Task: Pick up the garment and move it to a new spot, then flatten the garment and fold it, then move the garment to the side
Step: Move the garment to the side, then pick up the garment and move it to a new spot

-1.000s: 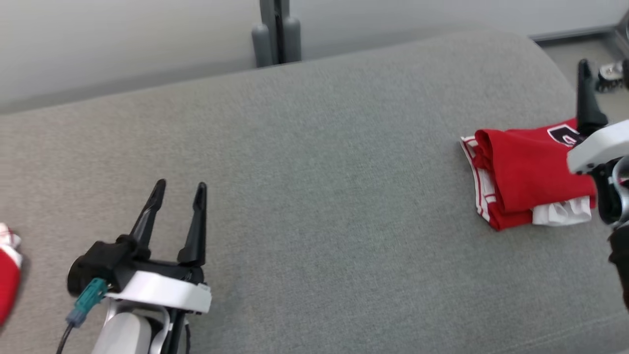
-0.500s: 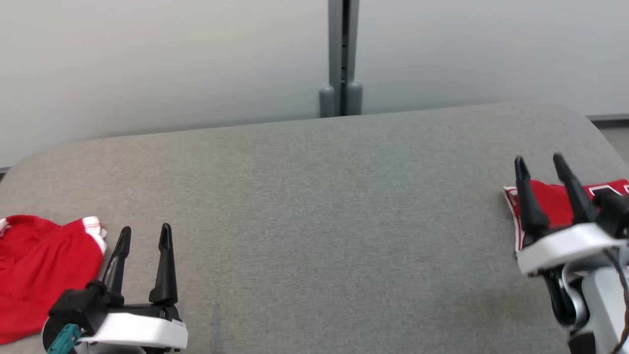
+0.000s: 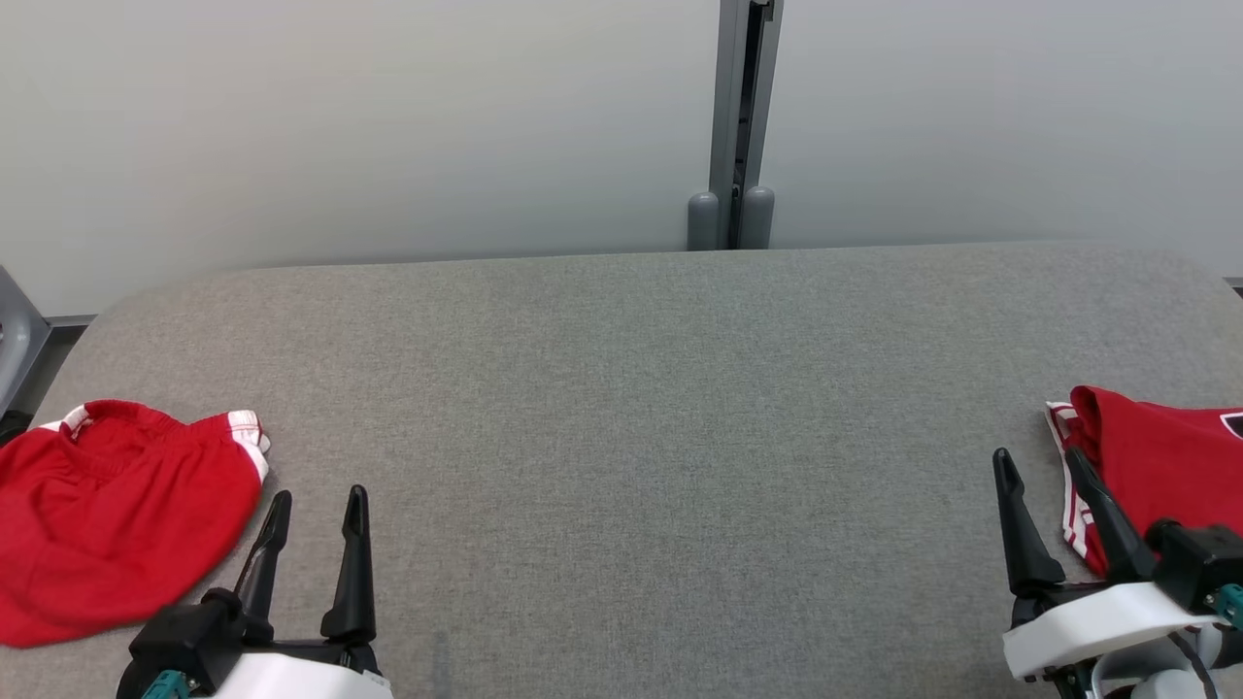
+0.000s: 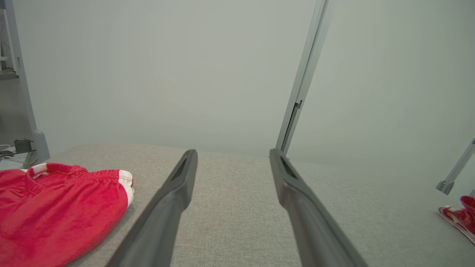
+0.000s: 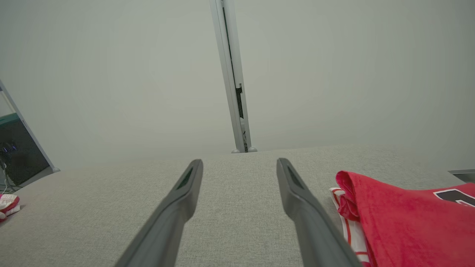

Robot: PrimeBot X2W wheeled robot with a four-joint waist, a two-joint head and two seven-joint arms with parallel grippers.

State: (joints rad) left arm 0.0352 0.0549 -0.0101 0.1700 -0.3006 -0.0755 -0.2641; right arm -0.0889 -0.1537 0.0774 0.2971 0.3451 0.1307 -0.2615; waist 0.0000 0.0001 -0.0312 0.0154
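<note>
On surface (image 3: 621,388) | left tool (image 3: 319,495), right tool (image 3: 1036,456) wide | view swung; folded garment (image 3: 1156,456) seemingly unmoved

Even soft light, sharp, shadowless

The left gripper (image 3: 319,493), its 2 fingers apart and empty, is near red shorts (image 3: 117,524) on the gray surface (image 3: 621,388). The right gripper (image 3: 1037,453), likewise, is just beside a folded red garment (image 3: 1165,466).

The left gripper (image 3: 319,493) and right gripper (image 3: 1037,454) are each showing two long, tapering black fingers; behind these, a white collar (image 3: 1088,621) is wrapping the wrist, a teal connector (image 3: 1231,604) poking out beside it.
</note>
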